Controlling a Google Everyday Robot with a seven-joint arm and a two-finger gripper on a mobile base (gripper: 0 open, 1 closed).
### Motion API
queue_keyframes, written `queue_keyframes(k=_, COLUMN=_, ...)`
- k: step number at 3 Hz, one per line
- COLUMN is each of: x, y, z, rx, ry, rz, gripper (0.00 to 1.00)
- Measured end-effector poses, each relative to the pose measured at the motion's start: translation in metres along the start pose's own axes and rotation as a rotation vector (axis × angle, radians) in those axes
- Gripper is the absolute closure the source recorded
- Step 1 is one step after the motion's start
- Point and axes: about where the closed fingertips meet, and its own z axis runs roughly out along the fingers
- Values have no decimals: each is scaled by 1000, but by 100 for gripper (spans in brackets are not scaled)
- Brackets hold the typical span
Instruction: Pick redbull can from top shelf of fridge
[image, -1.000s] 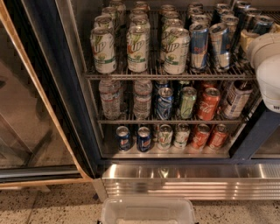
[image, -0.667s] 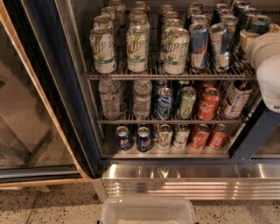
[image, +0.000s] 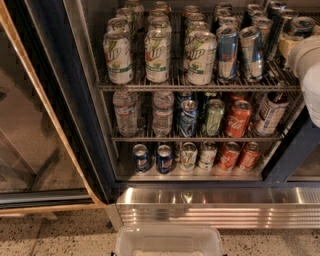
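Observation:
The fridge stands open, its top shelf a wire rack with cans in rows. Two front redbull cans are slim, blue and silver, right of centre, with more behind them. My white arm enters from the right edge. Its gripper reaches over the right end of the top shelf, beside a can with a silver lid, right of the front redbull cans. The arm's bulk hides most of the gripper.
Wider white-green 7UP cans fill the shelf's left and middle. Water bottles and soda cans sit on the middle rack, with small cans below. The glass hinged door is at left. A ribbed steel panel and a clear plastic bin lie low.

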Motion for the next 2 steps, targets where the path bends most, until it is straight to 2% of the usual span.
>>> queue_keyframes(k=2, x=-21, y=-9, z=-33, rx=-19, ry=3, rz=38, gripper=100)
